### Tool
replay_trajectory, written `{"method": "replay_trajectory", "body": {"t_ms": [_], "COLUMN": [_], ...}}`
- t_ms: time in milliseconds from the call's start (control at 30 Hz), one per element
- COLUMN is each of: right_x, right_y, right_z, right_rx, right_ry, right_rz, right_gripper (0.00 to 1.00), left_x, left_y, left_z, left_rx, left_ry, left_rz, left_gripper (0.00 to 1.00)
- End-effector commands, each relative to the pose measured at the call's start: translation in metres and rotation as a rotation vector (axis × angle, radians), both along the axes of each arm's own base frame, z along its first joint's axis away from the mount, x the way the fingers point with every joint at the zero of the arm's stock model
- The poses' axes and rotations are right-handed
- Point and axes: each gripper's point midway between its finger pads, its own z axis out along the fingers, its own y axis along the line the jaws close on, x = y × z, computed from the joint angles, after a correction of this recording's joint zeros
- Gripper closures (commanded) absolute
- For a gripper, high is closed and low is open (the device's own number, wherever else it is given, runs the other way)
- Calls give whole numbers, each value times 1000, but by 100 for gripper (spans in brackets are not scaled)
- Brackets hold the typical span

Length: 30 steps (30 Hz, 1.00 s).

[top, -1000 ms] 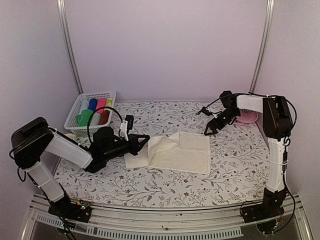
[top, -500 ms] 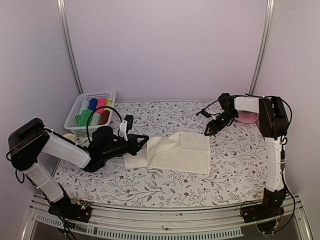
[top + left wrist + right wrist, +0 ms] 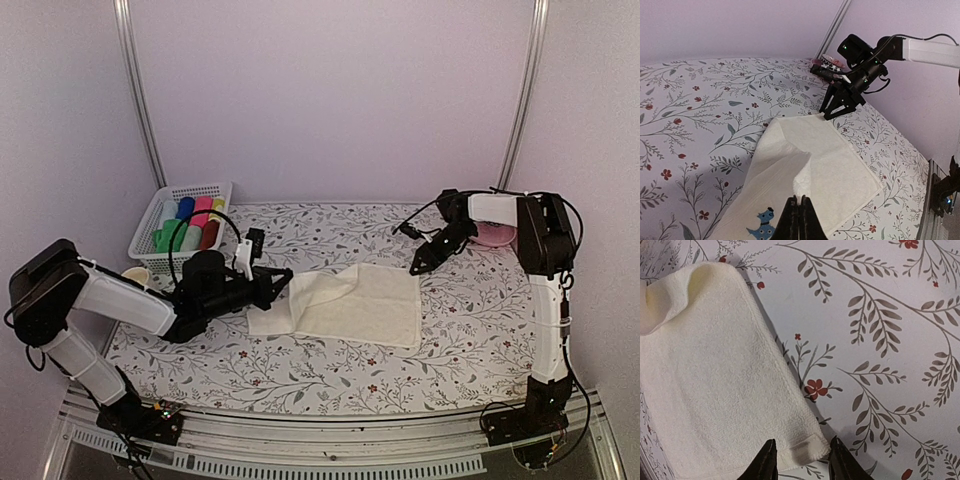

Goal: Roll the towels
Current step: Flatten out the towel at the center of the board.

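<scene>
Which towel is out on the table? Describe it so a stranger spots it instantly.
Start at the floral table and look at its middle. There lies the cream towel, spread out with one edge lifted into a fold. Unlike the coloured rolls in the white basket at the far corner, it is pale and unrolled.

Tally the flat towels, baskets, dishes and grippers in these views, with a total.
Flat towels: 1, the cream towel
Baskets: 1, the white basket
Dishes: 1, the pink dish
Grippers: 2, left gripper and right gripper
Total: 5
</scene>
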Motion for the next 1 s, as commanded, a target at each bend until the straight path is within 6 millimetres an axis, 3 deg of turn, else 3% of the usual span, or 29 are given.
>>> {"method": "replay_trajectory", "body": {"t_ms": [0,200,333,433,600,767,833,967], "right_x": [-7,0,5,9,17,16,12,-5], "right_y": [1,1,6,12,14,6,0,-11], "right_z": [-9,-12,-6,13,65,141,166,211], "right_rx": [5,0,31,73,103,82,61,29], "right_ry": [48,30,10,-37,-196,-418,-492,-617], "right_rz": [18,-5,-15,-5,33,61,72,90], "right_gripper": [69,95,97,98,98,98,98,98], "left_x": [8,7,7,10,20,27,24,11], "left_y": [7,7,6,5,9,21,31,52], "left_z": [7,6,7,8,27,76,102,132], "left_rx": [20,33,58,93,166,229,230,226], "left_ry": [-30,-34,-45,-59,-109,-213,-262,-312], "left_rz": [36,39,47,60,103,172,207,257], "left_gripper": [100,100,100,100,100,100,100,100]}}
